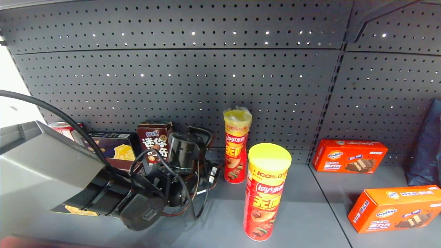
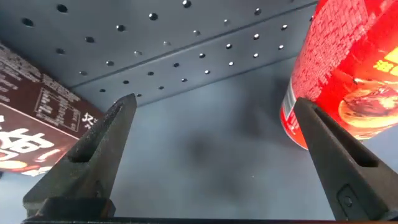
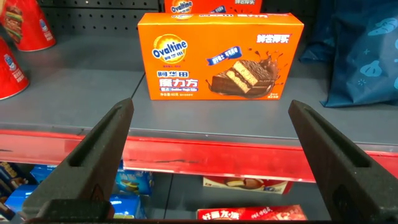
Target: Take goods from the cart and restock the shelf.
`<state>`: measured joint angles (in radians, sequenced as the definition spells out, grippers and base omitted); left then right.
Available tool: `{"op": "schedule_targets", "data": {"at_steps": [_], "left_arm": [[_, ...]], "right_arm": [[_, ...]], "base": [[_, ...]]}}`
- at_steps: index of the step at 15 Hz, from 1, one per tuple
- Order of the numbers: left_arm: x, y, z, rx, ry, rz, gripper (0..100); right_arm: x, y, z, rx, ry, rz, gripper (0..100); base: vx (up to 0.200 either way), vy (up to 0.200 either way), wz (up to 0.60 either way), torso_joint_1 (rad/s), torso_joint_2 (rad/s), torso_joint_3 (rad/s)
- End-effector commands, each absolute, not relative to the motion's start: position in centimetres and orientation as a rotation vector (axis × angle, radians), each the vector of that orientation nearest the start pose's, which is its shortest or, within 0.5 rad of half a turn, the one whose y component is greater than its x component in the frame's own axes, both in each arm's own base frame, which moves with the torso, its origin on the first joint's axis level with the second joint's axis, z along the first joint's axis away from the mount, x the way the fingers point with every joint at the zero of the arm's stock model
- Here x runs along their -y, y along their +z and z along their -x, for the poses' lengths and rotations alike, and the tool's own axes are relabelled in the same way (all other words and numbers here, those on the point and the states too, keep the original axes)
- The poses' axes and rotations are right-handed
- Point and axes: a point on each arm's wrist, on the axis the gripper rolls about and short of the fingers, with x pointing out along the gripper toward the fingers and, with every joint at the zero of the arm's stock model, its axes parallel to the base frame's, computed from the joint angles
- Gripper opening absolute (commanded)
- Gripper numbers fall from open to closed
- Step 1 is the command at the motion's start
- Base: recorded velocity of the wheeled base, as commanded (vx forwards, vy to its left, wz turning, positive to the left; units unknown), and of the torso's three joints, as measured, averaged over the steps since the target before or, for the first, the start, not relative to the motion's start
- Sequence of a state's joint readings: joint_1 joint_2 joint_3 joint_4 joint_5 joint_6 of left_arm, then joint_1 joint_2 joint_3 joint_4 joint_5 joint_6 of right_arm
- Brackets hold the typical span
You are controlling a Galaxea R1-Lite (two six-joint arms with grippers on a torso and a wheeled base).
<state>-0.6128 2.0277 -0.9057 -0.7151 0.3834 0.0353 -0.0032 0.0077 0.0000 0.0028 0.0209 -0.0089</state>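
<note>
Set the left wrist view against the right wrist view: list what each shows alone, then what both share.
Left wrist only: a dark brown box and the left gripper, jaws open.
Right wrist only: an orange wafer box, a second orange box behind it, a blue bag, the red shelf edge, packaged goods on the lower shelf, and the right gripper, jaws open.
Both: the grey shelf floor, the perforated back panel and a red chip can; whether the same one, I cannot tell.

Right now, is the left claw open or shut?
Open. In the left wrist view the left claw has its two dark fingers spread wide, with bare grey metal shelf between them and nothing gripped.
</note>
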Motion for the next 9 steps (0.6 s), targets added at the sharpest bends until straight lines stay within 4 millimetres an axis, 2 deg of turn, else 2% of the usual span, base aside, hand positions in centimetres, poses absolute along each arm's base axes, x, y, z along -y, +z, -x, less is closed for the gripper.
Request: {"op": "schedule_targets", "data": {"at_steps": [1, 9], "left_arm": [[20.8, 9.71, -30.9, -0.37, -0.235, -0.239, 100], [21.38, 9.02, -31.21, -0.382, -0.244, -0.245, 100]], "right_arm": [[-0.06, 7.54, 2.21, -0.012, 0.018, 0.009, 100], [-0.06, 7.54, 2.21, -0.012, 0.018, 0.009, 100]], "base": [[0.0, 0.0, 0.0, 0.0, 0.0, 0.0], [0.0, 0.0, 0.0, 0.0, 0.0, 0.0]]}}
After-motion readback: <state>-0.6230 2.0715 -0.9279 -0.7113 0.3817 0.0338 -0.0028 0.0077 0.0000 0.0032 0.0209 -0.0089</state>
